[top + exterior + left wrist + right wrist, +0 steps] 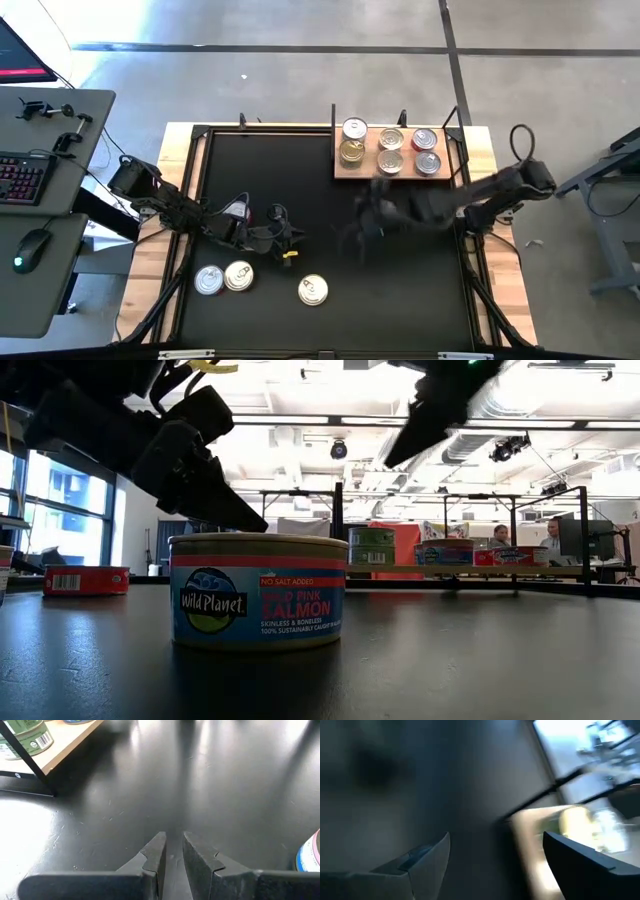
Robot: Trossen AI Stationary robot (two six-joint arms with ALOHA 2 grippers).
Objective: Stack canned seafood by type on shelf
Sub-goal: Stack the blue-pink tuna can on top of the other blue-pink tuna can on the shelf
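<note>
Seen from above, the light-brown wooden shelf board [400, 172] sits at the twelve o'clock edge of the black tabletop mat [330, 280], carrying small round pull-tab tins [391, 139] in three columns; the nine o'clock column has a gold-lidded tin [352, 153]. Three more flat silver-lidded tins lie loose toward six o'clock: a touching pair [224, 278] and a single blue-labelled salmon tin [313, 290].

The left gripper [283, 236] hovers above the mat at about nine o'clock from centre, its fingers [156, 854] nearly together, holding nothing. The right gripper [362, 228] hangs near centre, below the shelf, jaws spread wide and empty.
</note>
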